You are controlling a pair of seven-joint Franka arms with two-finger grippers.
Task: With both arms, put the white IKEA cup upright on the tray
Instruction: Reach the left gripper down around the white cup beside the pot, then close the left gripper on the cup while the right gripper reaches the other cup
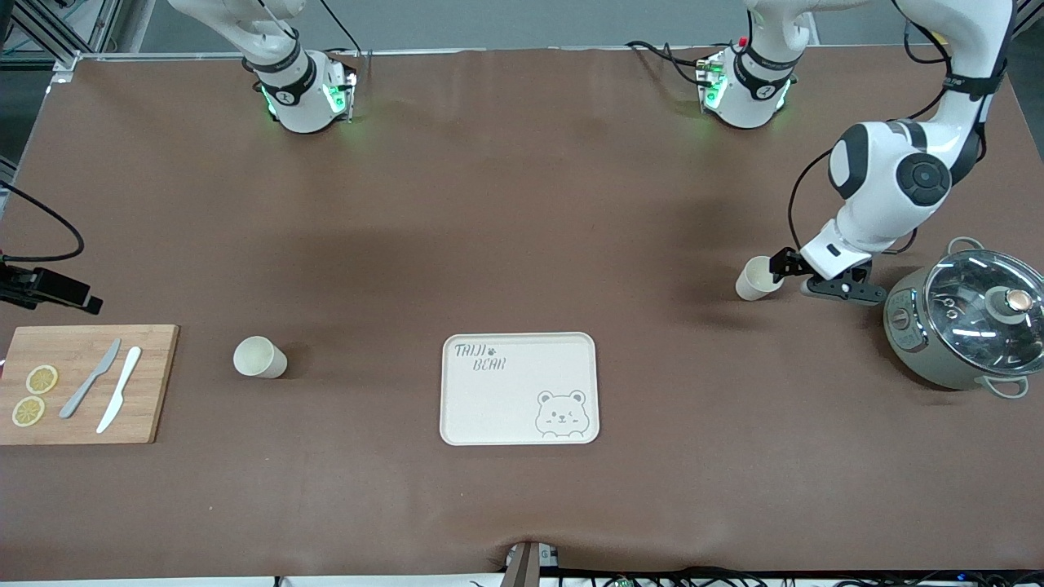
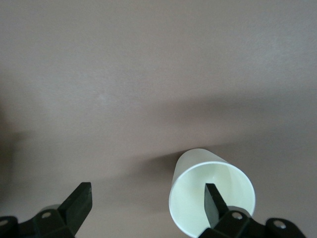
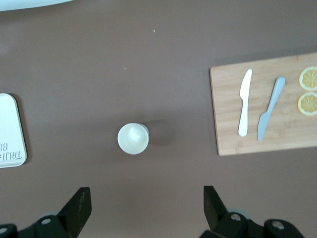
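Observation:
One white cup stands near the left arm's end of the table, its mouth turned up near my left gripper. That gripper is low and open. One of its fingertips shows in front of the cup's mouth, and part of the cup shows between the fingers. A second white cup sits between the tray and the cutting board. My right gripper hangs open high above the table beside this cup, holding nothing. The cream tray with the bear drawing has nothing on it.
A wooden cutting board at the right arm's end carries two knives and two lemon slices. A grey pot with a glass lid stands close beside the left gripper. My right gripper hangs above the table near the board.

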